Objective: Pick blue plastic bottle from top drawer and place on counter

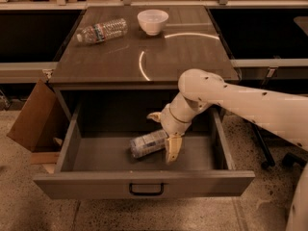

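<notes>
arm point(250, 100): reaches from right, bent downward | pincer point(161, 137): low centre, fingers point(173, 149) spread

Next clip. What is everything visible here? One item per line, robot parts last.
blue plastic bottle: one, clear with a pale label, lying on its side in the drawer
drawer: one, grey, pulled open, dark handle at front centre
counter: one, grey-brown, above the drawer
ribbed bottle: one, clear with a red-and-blue label, lying at the counter's back left
bowl: one, white, at the back of the counter
cardboard box: one, brown, on the floor left of the drawer
arm: one, white, reaching in from the right
gripper: one, cream, open, a finger either side of the blue plastic bottle's right end
</notes>
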Robot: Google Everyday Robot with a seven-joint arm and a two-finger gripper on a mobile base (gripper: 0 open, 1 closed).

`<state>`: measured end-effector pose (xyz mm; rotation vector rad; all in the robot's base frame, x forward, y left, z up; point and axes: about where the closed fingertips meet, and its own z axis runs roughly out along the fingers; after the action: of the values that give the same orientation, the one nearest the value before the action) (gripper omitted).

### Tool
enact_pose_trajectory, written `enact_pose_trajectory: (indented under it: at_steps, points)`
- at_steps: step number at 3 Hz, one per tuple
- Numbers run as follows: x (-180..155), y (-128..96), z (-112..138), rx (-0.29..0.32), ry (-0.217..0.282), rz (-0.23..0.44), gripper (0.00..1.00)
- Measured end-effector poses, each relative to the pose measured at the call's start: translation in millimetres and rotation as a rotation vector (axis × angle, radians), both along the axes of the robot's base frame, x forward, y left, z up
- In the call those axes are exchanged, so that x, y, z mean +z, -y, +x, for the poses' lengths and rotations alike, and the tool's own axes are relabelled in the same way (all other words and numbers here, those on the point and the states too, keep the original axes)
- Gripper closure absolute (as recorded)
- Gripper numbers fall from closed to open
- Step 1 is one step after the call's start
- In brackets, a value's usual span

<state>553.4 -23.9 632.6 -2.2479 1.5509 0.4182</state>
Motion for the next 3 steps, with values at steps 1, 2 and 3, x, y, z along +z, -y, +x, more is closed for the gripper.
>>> enact_pose_trajectory:
  at_steps: [1,2,3]
  points:
    - [-11.8,-6.3,-1.4,0.012,-0.026,-0.021,0.18]
    - [-22.3,-5.5,-2.7,0.006,-0.058,-0.023,0.50]
    - [-24.6,-2.3,-3.6,-0.005,-0.072,-0.010,0.73]
